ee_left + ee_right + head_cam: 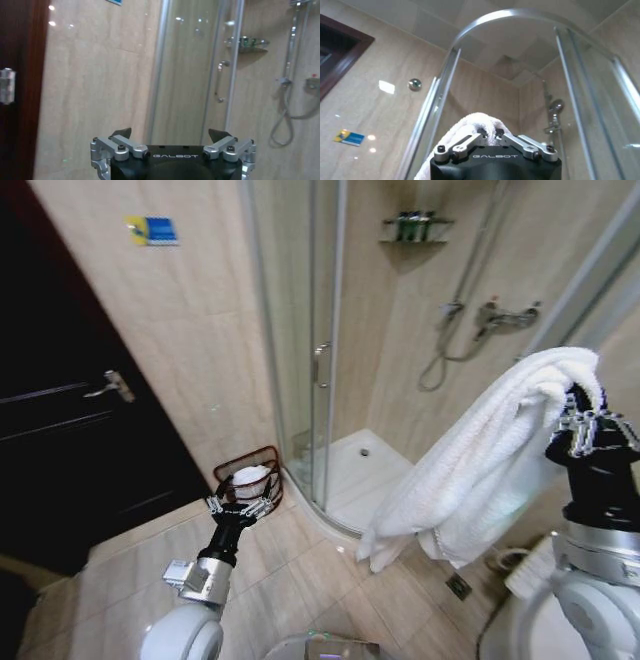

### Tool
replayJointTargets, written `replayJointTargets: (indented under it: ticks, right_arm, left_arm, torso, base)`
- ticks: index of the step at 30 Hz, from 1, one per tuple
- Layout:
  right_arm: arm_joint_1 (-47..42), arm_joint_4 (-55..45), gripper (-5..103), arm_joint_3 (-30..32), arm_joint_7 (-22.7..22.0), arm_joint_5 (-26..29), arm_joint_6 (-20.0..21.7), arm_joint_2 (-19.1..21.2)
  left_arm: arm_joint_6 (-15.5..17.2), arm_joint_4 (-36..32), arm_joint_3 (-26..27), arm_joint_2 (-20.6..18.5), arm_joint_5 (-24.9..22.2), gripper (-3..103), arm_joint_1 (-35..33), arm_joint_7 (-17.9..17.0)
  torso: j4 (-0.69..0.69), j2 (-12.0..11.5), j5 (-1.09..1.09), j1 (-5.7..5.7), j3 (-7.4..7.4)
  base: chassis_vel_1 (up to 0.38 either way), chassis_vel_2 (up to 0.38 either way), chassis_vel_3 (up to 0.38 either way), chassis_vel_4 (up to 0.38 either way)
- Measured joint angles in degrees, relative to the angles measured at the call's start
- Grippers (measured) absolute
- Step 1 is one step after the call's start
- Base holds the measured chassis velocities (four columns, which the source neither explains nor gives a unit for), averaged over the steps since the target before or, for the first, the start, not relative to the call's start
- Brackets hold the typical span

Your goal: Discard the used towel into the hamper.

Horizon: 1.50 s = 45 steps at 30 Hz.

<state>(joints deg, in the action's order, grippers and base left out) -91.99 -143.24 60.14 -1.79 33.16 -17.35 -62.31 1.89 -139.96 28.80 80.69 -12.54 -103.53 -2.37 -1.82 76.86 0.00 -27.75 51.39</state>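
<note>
Head view: the towel (480, 460) hangs in long white folds from the right pincer (590, 425), raised at about 3 o'clock, with its upper end bunched over the fingers and its lower end dangling clear of the tiled floor (120, 580). Across the room, the hamper (250, 475) sits on the floor at about 8 o'clock, against the wall just beside the shower door (300, 350), and something white already lies inside it. Towel and hamper are well apart, so the pick-up looks done, while the carry across and the drop are not. From the right wrist view, the right pincer's fingers (465, 144) are drawn close together, clamped on a fold of white terry cloth. Lower in the head view, the left pincer (240, 508) hovers at 7 o'clock, just in front of the hamper's rim; the left wrist view shows its fingertips (122, 132) spread wide apart, holding nothing, pointed at the wall and shower door.
</note>
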Motion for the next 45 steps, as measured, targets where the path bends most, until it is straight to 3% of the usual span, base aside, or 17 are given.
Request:
replayJointTargets:
  ticks: [6,15,29,32,34,45]
  right_arm:
    - [0.09,0.0,3,-0.07,-0.02,-0.51,0.0,0.0]
    - [0.31,0.0,3,-0.83,-0.01,-1.0,-0.06,-0.09]
    - [0.26,0.0,3,-1.99,-0.12,-0.72,-0.61,-0.27]
    - [0.24,-0.01,3,-2.02,-0.09,-0.6,-0.65,-0.24]
    - [0.26,-0.01,3,-2.0,-0.09,-0.5,-0.67,-0.15]
    - [0.36,-0.01,3,-2.03,0.0,-0.42,-0.68,-0.11]
  left_arm:
    - [0.0,0.0,-0.01,0.0,0.0,100,0.0,0.0]
    - [0.0,0.0,-0.01,0.0,0.0,100,0.0,0.0]
    - [0.0,0.0,0.02,-0.02,0.0,100,0.0,0.0]
    - [0.0,0.0,0.02,-0.04,0.0,100,0.0,0.0]
    - [0.0,0.0,0.02,-0.03,0.0,100,0.0,0.0]
    - [0.0,0.0,-0.02,0.01,0.0,100,0.0,0.0]
  torso:
    - [0.05,-0.02,0.01,0.0,0.0]
    - [0.01,-0.03,-0.01,0.0,-0.01]
    - [0.02,-0.04,0.0,0.02,-0.02]
    - [0.03,-0.04,-0.09,0.01,-0.02]
    - [-0.02,-0.04,0.02,0.02,-0.03]
    - [0.03,-0.05,0.0,0.02,-0.02]
  base:
    - [0.008,0.007,0.009,0.007]
    - [0.099,0.065,-0.074,-0.098]
    - [0.22,0.233,-0.228,-0.221]
    - [0.148,0.182,-0.18,-0.147]
    - [0.083,0.036,-0.017,-0.045]
    - [-0.017,-0.011,0.059,0.052]
